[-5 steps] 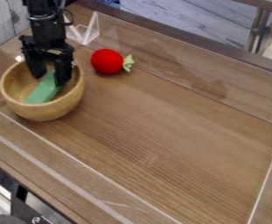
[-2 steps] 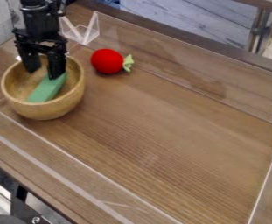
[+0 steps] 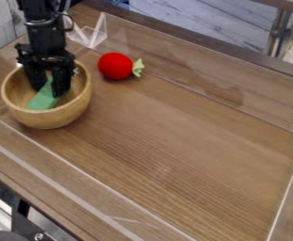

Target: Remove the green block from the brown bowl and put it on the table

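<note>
While the green block (image 3: 44,96) is lying inside the brown bowl (image 3: 23,115) at the upper left of the frame, the gripper (image 3: 49,83) is straddling it with jaws partly spread, so lifting and placing on the table (image 3: 187,141) are remaining.

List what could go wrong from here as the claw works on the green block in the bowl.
1. The green block leans tilted against the inside of the brown bowl, so the claw may pinch only its upper end and let it slip.
2. The claw's fingers sit close to the rim; lifting could drag or tip the bowl.
</note>
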`<state>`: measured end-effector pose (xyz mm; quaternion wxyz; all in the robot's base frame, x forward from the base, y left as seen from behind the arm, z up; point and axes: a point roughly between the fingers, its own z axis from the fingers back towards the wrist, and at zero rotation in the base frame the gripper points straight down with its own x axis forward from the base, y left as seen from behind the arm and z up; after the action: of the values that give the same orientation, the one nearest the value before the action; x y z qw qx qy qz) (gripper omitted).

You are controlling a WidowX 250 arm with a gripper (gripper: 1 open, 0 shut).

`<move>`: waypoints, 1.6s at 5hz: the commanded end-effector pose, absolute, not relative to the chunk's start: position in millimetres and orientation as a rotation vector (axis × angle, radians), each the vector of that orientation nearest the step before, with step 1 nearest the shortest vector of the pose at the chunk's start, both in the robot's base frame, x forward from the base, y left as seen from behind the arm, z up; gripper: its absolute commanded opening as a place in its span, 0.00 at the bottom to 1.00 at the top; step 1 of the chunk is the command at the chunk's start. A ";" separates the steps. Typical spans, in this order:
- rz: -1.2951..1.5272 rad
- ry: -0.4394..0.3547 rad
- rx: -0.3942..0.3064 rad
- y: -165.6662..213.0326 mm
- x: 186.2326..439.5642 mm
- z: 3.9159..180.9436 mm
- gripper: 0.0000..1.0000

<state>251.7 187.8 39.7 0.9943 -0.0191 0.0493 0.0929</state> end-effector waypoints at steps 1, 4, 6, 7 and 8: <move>0.184 0.029 -0.011 188.8 255.8 75.3 0.00; 0.148 -0.039 -0.075 170.5 250.9 145.9 0.00; 0.044 -0.025 -0.090 154.0 237.2 148.7 1.00; -0.002 -0.007 -0.093 145.5 233.3 137.5 1.00; 0.000 0.003 -0.091 147.6 240.9 122.6 0.00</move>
<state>237.3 146.5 113.0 0.9982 -0.0578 0.0169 0.0046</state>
